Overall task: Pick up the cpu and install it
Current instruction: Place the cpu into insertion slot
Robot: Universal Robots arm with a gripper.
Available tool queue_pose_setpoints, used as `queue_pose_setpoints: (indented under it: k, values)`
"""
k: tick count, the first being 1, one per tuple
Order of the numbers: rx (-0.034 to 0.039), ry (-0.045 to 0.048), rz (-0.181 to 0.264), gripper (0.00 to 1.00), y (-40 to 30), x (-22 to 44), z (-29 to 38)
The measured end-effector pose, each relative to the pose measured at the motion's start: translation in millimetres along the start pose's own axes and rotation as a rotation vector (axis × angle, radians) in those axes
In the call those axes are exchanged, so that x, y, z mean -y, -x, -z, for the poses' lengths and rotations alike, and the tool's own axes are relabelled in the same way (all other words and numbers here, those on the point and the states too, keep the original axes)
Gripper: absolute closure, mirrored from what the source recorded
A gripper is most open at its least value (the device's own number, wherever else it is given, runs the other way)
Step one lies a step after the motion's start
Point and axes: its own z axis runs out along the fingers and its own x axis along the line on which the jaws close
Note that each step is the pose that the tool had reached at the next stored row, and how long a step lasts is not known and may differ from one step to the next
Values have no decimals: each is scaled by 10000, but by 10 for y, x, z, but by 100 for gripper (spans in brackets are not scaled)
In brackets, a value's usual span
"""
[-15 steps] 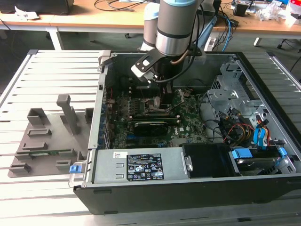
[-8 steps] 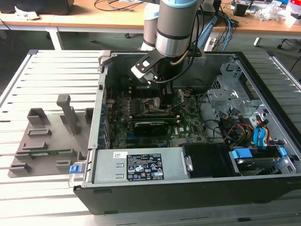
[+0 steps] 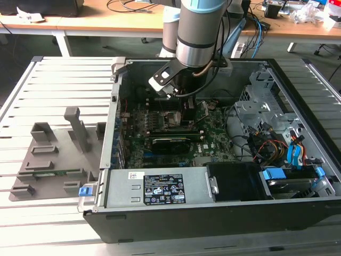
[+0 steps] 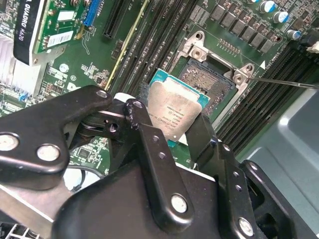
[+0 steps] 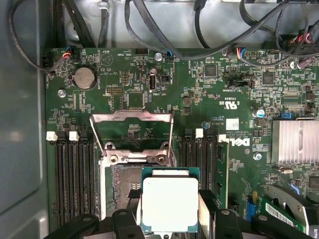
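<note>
Cpu [image 4: 175, 115] is clamped between your jaws, metal top facing the camera in both wrist views. In the second wrist view a black finger [image 4: 149, 149] presses on each of two opposite edges. The chip is held above the green board [image 5: 199, 99], not seated. In the first wrist view it covers one side of the open socket [image 5: 122, 191] and part of the nearest memory slots [image 5: 209, 159], while most of the pin field lies bare beside it. The socket's metal hold-down plate [image 5: 132, 130] is swung back, away from the pins, and a thin metal lever [image 4: 284, 82] juts out from one corner of the socket frame.

On the board you can also see a round coin battery [image 5: 83, 77] near one corner and a silver finned heatsink [image 5: 297, 141] on the far side of the memory slots from the socket.

In the exterior view your arm [image 3: 200, 26] reaches down into the open computer case [image 3: 213, 213], over the middle of the board. The case lies on its side on the slatted counter [image 3: 53, 80]. Grey plastic holder blocks [image 3: 53, 149] stand just beside the case, on the exterior view's left
</note>
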Motion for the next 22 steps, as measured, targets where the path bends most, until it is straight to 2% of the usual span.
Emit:
queue_pose_setpoints:
  k: [3, 6, 9, 10, 12, 20, 22]
  values:
    - [1, 0, -2, 46, -3, 0, -29]
    - [12, 4, 189, 46, -105, 9, -37]
    - [18, 11, 440, 46, -149, 48, -59]
    - [19, 10, 442, 46, -152, 72, -80]
    - [20, 11, 443, 46, -155, 78, -104]
    - [21, 10, 441, 46, -178, 78, -194]
    - [22, 9, 441, 46, -228, 79, -204]
